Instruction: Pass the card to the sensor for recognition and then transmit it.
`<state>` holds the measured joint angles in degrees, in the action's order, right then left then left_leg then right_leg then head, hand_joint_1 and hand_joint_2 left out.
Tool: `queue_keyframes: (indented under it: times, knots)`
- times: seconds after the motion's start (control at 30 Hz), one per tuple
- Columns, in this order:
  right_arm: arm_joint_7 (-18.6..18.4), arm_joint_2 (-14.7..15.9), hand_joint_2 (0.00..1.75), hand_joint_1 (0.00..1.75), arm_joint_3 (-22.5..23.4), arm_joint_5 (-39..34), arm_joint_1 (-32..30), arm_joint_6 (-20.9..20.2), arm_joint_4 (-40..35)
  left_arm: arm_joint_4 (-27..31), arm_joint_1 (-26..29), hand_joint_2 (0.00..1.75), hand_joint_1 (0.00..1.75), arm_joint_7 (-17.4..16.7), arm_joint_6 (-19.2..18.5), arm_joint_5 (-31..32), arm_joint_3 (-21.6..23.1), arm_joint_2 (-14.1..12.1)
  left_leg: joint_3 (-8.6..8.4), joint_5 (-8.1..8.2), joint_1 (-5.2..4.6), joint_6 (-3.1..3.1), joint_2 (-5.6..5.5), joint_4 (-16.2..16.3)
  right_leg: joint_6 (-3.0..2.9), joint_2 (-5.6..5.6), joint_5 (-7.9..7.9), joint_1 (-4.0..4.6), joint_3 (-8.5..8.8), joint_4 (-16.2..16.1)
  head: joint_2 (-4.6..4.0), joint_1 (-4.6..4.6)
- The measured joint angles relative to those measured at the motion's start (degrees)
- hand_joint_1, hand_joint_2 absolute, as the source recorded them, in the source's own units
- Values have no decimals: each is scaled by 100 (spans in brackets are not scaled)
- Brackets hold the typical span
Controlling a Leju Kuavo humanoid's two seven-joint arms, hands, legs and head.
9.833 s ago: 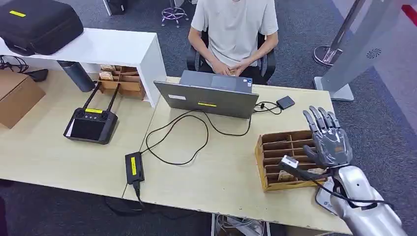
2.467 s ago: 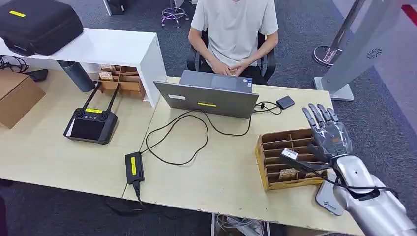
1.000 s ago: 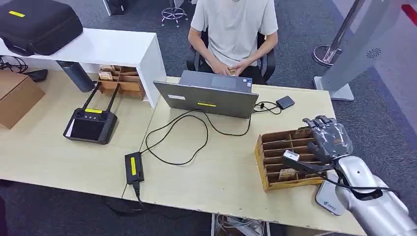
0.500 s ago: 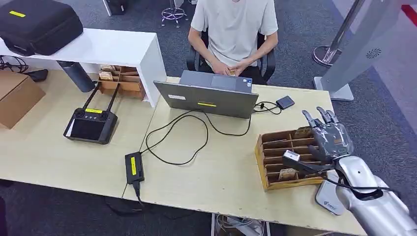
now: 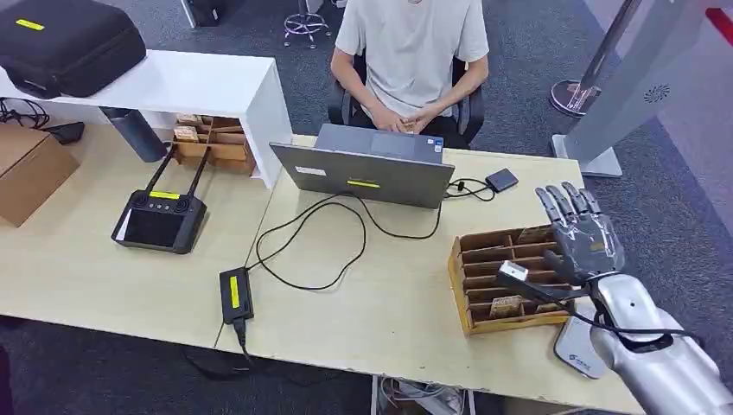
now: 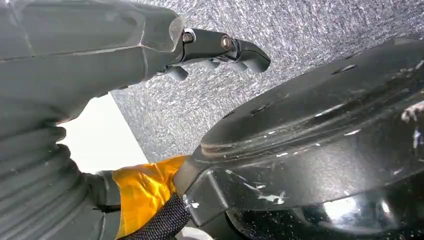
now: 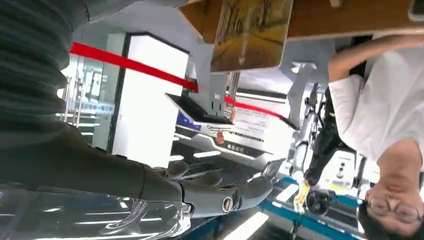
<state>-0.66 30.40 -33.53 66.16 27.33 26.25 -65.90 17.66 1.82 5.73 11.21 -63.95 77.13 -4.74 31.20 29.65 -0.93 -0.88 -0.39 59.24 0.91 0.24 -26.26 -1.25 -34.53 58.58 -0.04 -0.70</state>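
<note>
Above the wooden card tray [image 5: 506, 281] at the desk's [image 5: 380, 294] four o'clock, the right hand [image 5: 581, 239] hovers with fingers spread, holding nothing. A card [image 5: 505, 305] lies in a near compartment. I judge a card has already been released into the far compartment; next, the hand stays open near the tray.

Brown card rack [image 5: 484, 264]; card [image 7: 250, 34] yellowish, perhaps tree print.

A person [image 5: 411, 47] in a pale T-shirt sits at the top centre behind an open grey laptop [image 5: 363, 173] on the light wooden bench [image 5: 104, 277]. A black cable [image 5: 307, 233] loops from the laptop towards a black power brick [image 5: 234, 294] with a yellow label at lower centre. Left of it lies a black remote controller [image 5: 160, 218] with two antennas. A cardboard box [image 5: 26, 173] sits at the left edge. A black case [image 5: 69, 43] rests on a white shelf [image 5: 199, 86] at upper left.
</note>
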Motion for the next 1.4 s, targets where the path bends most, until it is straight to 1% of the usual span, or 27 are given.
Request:
queue_keyframes:
  times: [0.13,0.37,0.7,0.8,1.23,1.4]
  knots:
    - [-100,-33,175,0,46,133,-65,221,-68,0,2,175,0,11,9,-20,0,0,1,0,0,0,0,0,0,0,0,0,-1,0,0,0]
    - [-90,-61,175,0,171,223,-183,272,-105,9,6,175,0,11,22,-50,0,0,2,0,0,0,0,0,1,0,0,0,-1,0,0,0]
    - [48,-55,175,0,177,99,-250,-45,-133,31,10,175,0,11,53,-79,9,-2,1,0,0,0,0,0,0,0,0,0,-3,-1,0,0]
    - [144,-46,175,0,175,53,-253,-45,-105,31,10,175,0,13,39,-94,11,-2,2,0,0,0,0,0,0,0,-1,0,-2,-1,0,0]
    - [151,-46,175,0,136,50,-242,-89,-87,31,10,175,0,48,37,-120,37,-2,3,0,0,0,-1,0,0,0,0,0,-2,0,0,0]
    - [188,-46,175,0,77,98,-133,-111,-52,31,7,175,0,50,33,-120,50,-2,3,0,0,0,1,0,0,1,0,0,-2,0,0,0]
